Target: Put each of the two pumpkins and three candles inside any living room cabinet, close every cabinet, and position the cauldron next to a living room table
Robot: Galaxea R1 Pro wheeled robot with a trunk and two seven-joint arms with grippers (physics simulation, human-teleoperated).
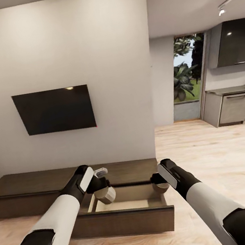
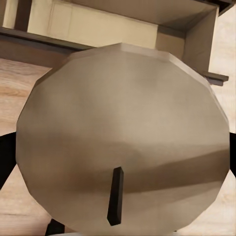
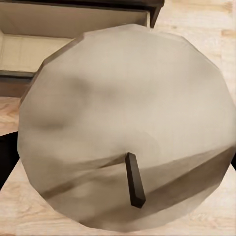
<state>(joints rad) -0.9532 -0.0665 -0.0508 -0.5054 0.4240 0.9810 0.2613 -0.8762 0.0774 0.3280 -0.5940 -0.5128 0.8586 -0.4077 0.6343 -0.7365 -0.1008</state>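
Bare wood floor (image 1: 206, 152) right of cabinet (image 1: 38, 187), open drawer (image 1: 125, 213), left end effector (image 1: 103, 190) and right end effector (image 1: 160, 183) each clamped on a candle (image 2: 123, 137).

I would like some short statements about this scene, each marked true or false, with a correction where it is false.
1. One drawer of the cabinet is pulled open. True: the open drawer shows its light tan inside.
2. The left claw holds a tan candle with a dark wick. True.
3. The right claw holds an orange pumpkin. False: it also holds a tan candle.
4. The television stands on the cabinet top. False: it hangs on the wall above the cabinet.
5. Both candles already lie inside the drawer. False: each is in a claw, above or beside the drawer.
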